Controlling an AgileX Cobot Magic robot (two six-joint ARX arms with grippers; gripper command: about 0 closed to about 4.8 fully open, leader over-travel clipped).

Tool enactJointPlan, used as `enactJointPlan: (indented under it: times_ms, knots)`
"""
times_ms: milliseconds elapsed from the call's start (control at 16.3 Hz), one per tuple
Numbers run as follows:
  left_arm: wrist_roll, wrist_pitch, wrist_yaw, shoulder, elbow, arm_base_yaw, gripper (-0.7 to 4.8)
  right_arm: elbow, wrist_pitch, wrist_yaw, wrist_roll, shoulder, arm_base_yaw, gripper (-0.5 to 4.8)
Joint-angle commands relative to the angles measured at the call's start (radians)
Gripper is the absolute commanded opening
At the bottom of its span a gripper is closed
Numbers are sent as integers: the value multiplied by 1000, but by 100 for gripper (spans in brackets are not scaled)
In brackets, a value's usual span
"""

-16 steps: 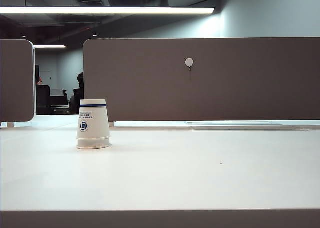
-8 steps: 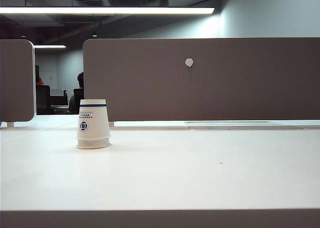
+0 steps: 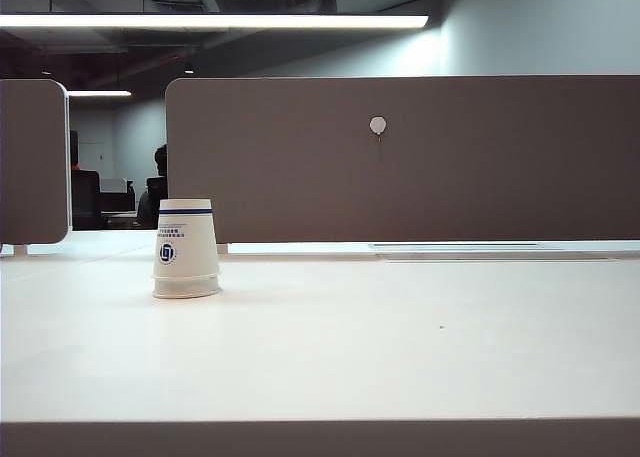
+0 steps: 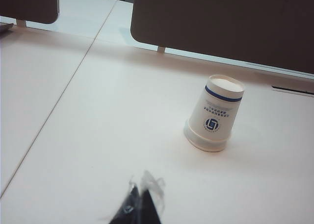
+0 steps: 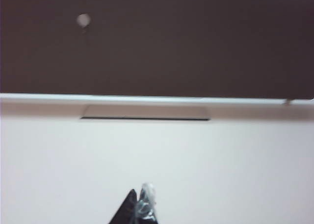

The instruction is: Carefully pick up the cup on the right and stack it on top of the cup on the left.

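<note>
Nothing on the table has moved since the earlier exterior shots, honestly: the stacked cups (image 3: 186,249) sit in the same spot on the left side of the white table (image 3: 400,357), and neither arm shows up in that view at all. Closest to the cameras you get the grippers, each only visible in its own wrist view. Left gripper (image 4: 139,204) is clenched, dark fingertips pinched together to a point with a bit of clear tape or film on them, holding nothing, hovering over bare tabletop well short of the cups. Right gripper (image 5: 139,207) looks the same, tips pressed together and empty, over an open stretch of table facing the partition; that shot is a bit blurry. Further out, the cups (image 4: 214,114) are upside down, one nested over the other so you see a double rim at the bottom, white paper with a blue band near the top and a round blue logo on the side. From the exterior view the pair leans very slightly. Behind it all, a brown partition (image 3: 420,157) runs along the far edge of the table with a small white round knob (image 3: 378,125) on it, and a second panel (image 3: 32,162) stands off to the left.
</note>
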Motion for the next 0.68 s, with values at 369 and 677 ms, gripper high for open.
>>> enactJointPlan:
  times_ms: [369,677]
  knots:
    - [7,0,0,0,3,0,-5,5,47,64,-63,-2,-42,-5]
    - [7,0,0,0,3,0,-5,-53,37,21,24,-2,-51,-5]
